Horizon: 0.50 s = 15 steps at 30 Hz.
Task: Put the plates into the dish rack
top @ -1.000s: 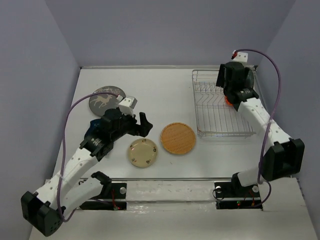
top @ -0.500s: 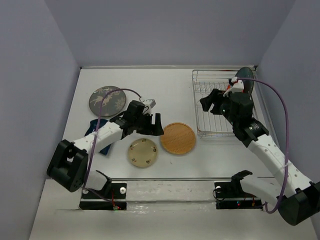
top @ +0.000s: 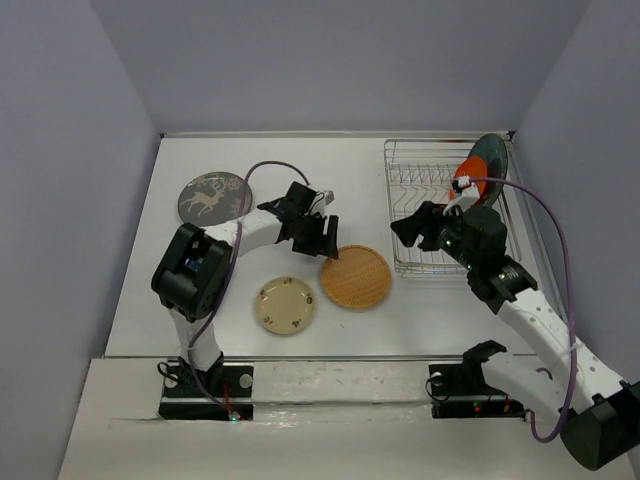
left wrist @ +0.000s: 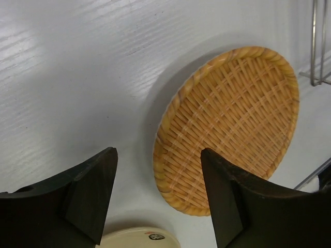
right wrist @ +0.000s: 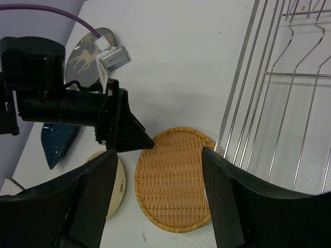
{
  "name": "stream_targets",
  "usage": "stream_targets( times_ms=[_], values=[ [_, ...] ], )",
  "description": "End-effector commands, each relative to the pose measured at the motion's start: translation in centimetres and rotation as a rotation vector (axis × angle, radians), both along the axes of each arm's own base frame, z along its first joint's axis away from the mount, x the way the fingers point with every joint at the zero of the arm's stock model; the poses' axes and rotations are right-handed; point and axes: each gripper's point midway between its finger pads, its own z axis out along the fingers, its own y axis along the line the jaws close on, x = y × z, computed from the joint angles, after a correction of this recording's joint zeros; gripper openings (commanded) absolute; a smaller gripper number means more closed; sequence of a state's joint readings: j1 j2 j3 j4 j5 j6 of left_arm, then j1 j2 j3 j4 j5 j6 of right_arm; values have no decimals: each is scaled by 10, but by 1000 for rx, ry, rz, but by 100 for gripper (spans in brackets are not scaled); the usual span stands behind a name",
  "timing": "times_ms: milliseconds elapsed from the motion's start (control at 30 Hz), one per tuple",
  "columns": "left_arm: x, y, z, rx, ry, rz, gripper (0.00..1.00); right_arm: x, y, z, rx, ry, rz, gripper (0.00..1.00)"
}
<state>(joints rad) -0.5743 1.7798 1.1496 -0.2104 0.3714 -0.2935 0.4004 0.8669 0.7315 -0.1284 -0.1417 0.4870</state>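
White table (top: pixel 330 180), flat and smooth, across the middle of the top view. Up close, thin wavy wood lines under the white paint. Boxed in on three sides by plain walls, all a pale purple-grey: back wall (top: pixel 330 60), left wall (top: pixel 60 200), right wall (top: pixel 600 120). Along the near edge, a lower white ledge (top: pixel 340 440). Soft, even light, brightest on the table. Only faint grey shadows here and there.

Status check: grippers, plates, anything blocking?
Left gripper open, over wicker plate rim. Right gripper open, by dish rack corner. Orange plate and teal plate racked; cream plate, deer plate on table. Nothing blocking the wicker plate.
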Motion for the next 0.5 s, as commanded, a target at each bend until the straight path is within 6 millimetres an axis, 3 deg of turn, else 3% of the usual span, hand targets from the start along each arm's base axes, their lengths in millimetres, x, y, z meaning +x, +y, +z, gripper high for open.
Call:
stream_targets(
  times_ms=[0,333,400,467],
  values=[
    [-6,1,-10,30,47,-57,70,-2,8,21,43,-74,41,71],
    [-19,-4,-35,10,124,-93,47,5,13,10,37,-52,51,70],
    [-19,-6,-35,2,125,-98,40,7,13,8,33,-47,52,70],
    [-20,-7,-35,-1,122,-104,23,9,14,6,28,-40,50,70]
  ],
)
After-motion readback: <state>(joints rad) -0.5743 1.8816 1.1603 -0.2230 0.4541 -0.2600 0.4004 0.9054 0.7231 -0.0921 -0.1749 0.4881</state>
